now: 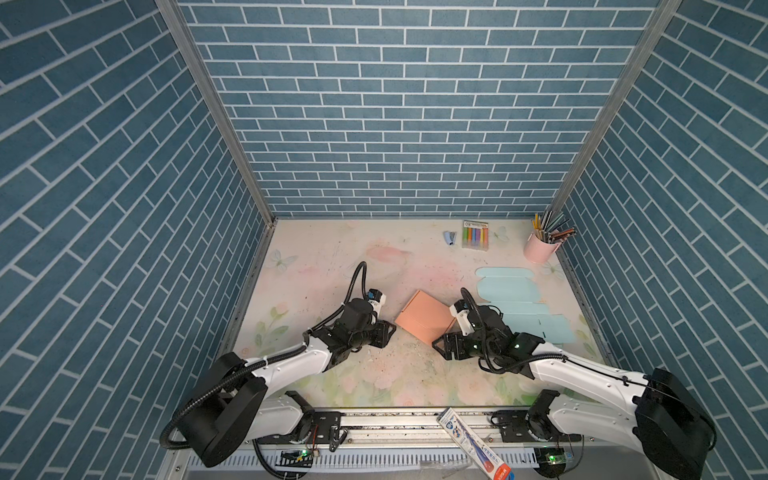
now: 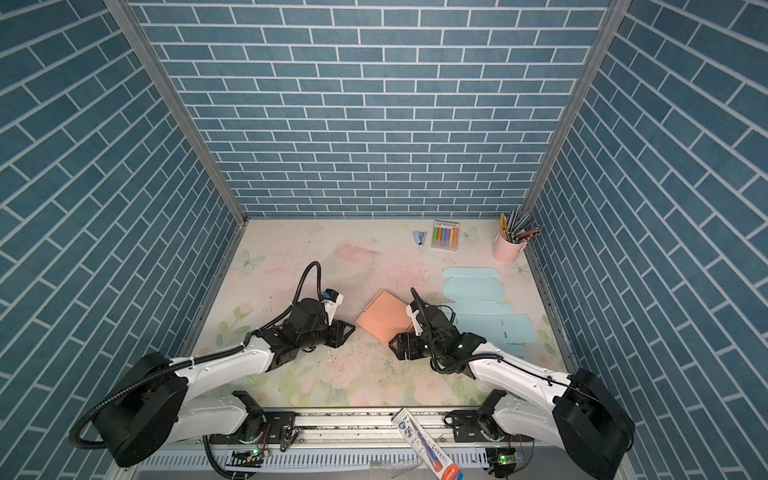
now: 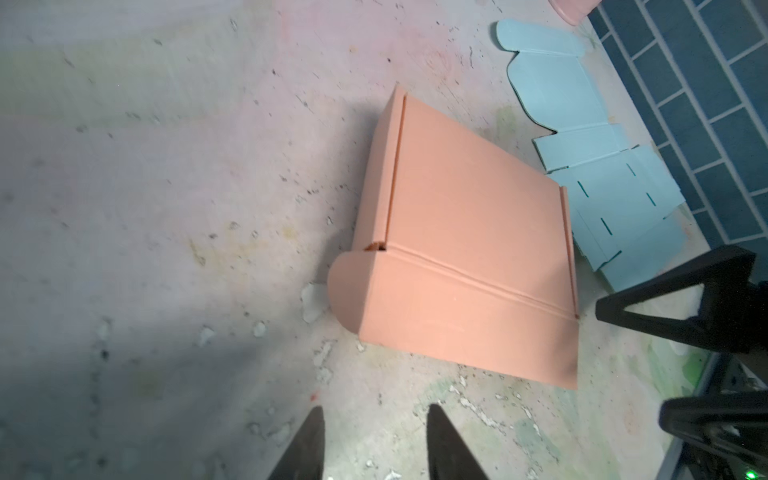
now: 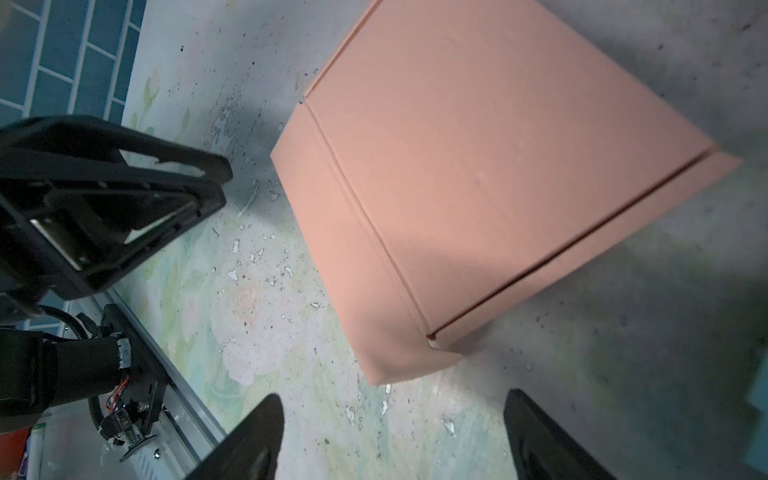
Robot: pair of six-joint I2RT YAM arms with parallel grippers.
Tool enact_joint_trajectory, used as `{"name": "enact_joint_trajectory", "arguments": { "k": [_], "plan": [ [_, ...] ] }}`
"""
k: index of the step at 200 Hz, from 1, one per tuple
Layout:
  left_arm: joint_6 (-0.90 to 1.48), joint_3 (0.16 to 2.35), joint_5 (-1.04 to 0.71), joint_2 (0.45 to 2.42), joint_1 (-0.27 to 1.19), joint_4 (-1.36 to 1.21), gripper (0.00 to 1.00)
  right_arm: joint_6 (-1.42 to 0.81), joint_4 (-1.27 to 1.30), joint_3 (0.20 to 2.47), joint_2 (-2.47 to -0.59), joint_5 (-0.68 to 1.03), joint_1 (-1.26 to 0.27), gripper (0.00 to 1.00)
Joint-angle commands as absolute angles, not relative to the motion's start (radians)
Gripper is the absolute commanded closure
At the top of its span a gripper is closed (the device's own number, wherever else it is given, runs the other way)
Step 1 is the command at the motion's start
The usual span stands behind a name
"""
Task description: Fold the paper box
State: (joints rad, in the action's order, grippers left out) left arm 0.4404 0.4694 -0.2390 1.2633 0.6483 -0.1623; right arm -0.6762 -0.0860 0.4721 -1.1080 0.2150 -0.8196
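The salmon-pink cardboard box (image 1: 426, 318) sits closed on the floral counter (image 1: 332, 257) between my claws. My left claw (image 3: 378, 444) is part-open and my right claw (image 4: 390, 436) is wide, both empty. One rounded flap (image 3: 349, 291) sticks out. If I press it unbraced, the light box may skate away.

Peach against pastels and blue brick.
The paper box (image 1: 424, 322) is plain salmon-peach on every visible face; the flat cardboard blank (image 1: 507, 291) is pale sky blue with short dark teal slits. The table (image 1: 324, 257) wears washed-out pink and green florals, speckled dark. The walls (image 1: 415, 104) carry slate-blue bricks with white grout; the cup (image 1: 536, 251) is soft pink, the marker pack (image 1: 475, 237) striped in many colours.
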Motion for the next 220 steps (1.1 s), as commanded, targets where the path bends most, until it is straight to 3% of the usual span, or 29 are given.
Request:
{"name": "enact_joint_trajectory", "arguments": {
  "k": [1, 45, 108, 220],
  "plan": [
    [0.381, 0.555, -0.275, 1.304, 0.607, -0.126, 0.52, -0.706, -0.101, 0.474, -1.102, 0.243, -0.772, 0.15],
    [0.332, 0.773, -0.360, 1.541, 0.553, -0.199, 0.42, -0.701, 0.014, 0.440, -1.122, 0.331, -0.638, 0.14],
    [0.343, 0.908, -0.445, 1.762, 0.526, -0.246, 0.42, -0.613, 0.119, 0.519, -1.324, 0.421, -0.538, 0.15],
    [0.444, 0.749, -0.480, 1.745, 0.567, -0.406, 0.58, -0.493, 0.104, 0.677, -1.522, 0.421, -0.575, 0.21]
  ]
}}
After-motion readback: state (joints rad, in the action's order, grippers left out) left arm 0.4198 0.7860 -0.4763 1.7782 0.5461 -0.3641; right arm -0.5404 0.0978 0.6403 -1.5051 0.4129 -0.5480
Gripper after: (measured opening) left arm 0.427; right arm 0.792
